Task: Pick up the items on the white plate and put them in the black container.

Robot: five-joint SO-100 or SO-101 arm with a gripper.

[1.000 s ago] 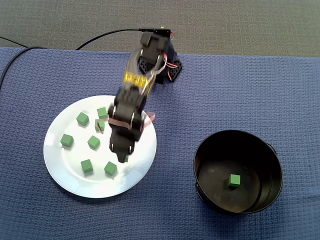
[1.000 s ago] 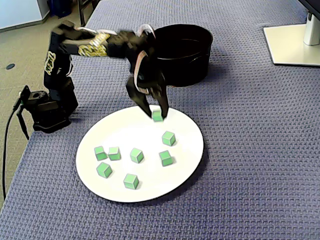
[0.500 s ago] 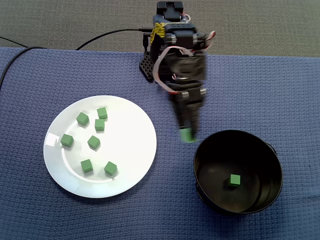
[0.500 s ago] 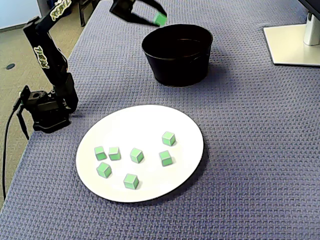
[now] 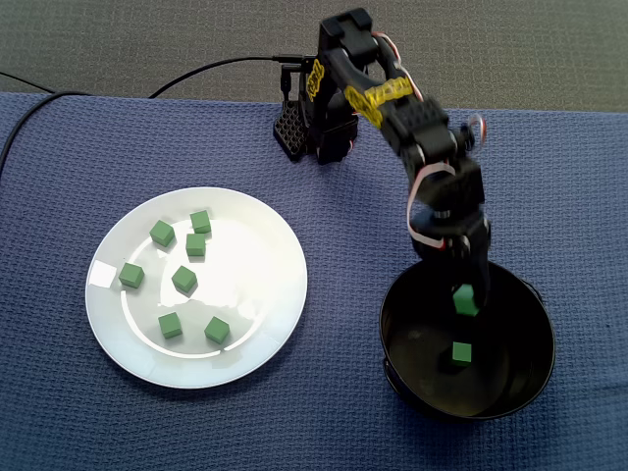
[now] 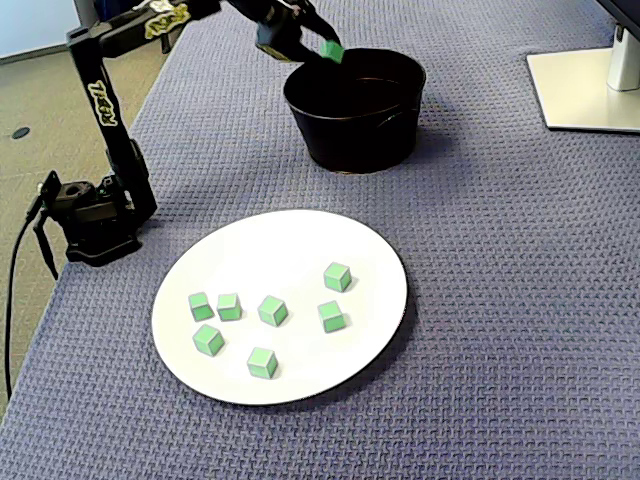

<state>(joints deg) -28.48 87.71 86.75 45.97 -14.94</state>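
1 fixed view straight overhead; other oblique, nearer plate (image 6: 300,250); both share plate, container (image 6: 350,135), arm (image 5: 392,98).

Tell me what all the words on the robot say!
Yellow letters on the arm: too blurred to read.
Yellow label on the arm: too small to read.
Plate, cubes, container: no writing.

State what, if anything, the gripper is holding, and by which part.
The gripper holds a green cube, pinched between its fingertips above the black container; which faces cannot be told.
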